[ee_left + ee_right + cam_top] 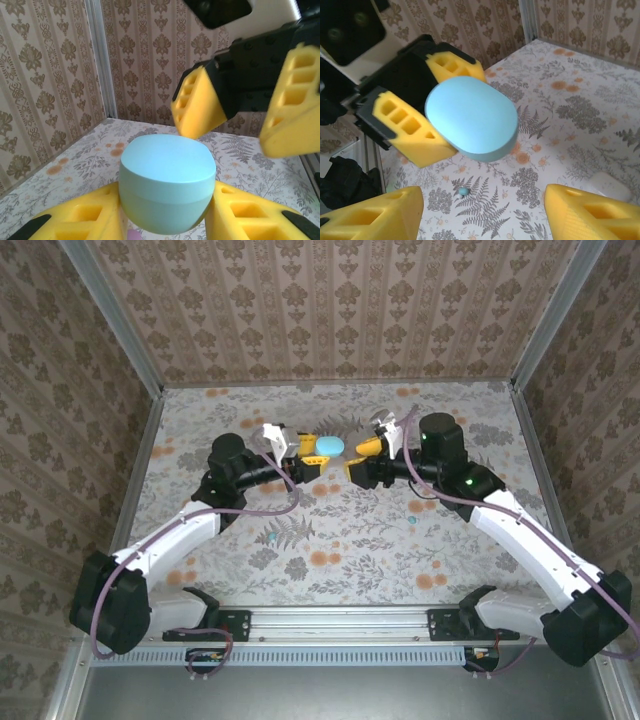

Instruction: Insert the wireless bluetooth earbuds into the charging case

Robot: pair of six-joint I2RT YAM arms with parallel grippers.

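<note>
Walls papered in a brown damask pattern enclose three sides, with aluminium posts in the corners. The worktop is covered in a floral print of grey fern leaves and orange blossoms. My two arms reach from the near edge and meet around the middle, toward the far side. My left gripper is clamped on the charging case, a smooth, pale blue, rounded pebble shape. It is held clear of the worktop between yellow fingers. My right gripper faces it from the right, just beside the case, with its jaws apart and nothing between them. One teal earbud, tiny and glossy, lies on the worktop to the near left of the case.
</note>
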